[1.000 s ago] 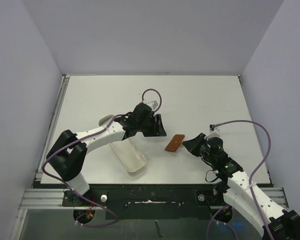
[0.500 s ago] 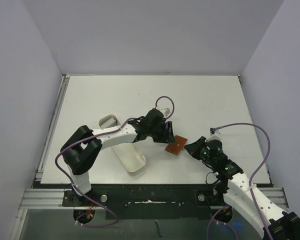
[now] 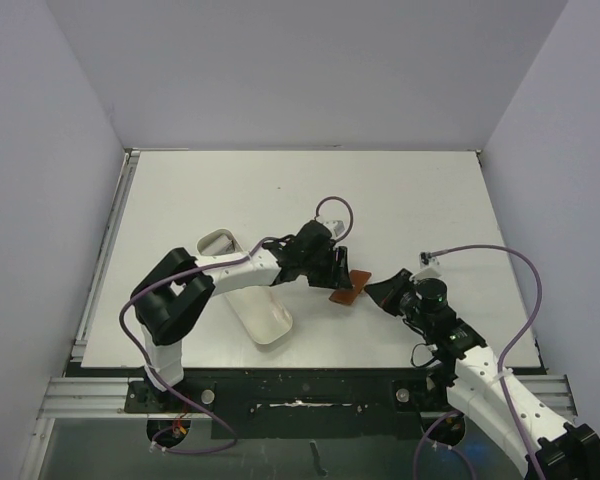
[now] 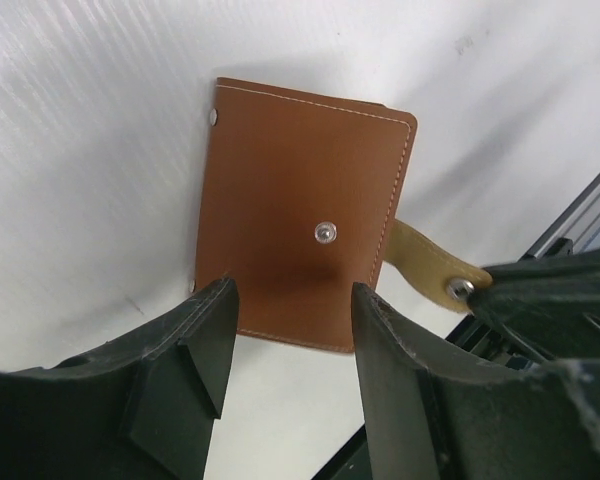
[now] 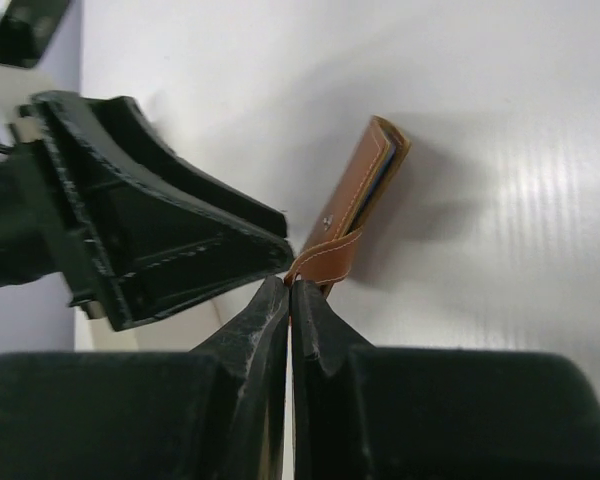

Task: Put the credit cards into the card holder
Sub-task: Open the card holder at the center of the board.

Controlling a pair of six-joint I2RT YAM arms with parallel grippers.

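the right gripper [image 5: 291,290] clamps the card holder [image 5: 365,185] by its tab [image 5: 325,262], likely steadying it for the empty, part-open left gripper [image 4: 292,300] above.

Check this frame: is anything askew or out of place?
The card holder looks tipped up on one edge rather than lying flat, because the right gripper pinches its tab. Nothing looks spilled or damaged.

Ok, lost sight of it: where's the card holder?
Top view: the card holder is just right of centre, its tab pinched by the right gripper, the open left gripper over it.
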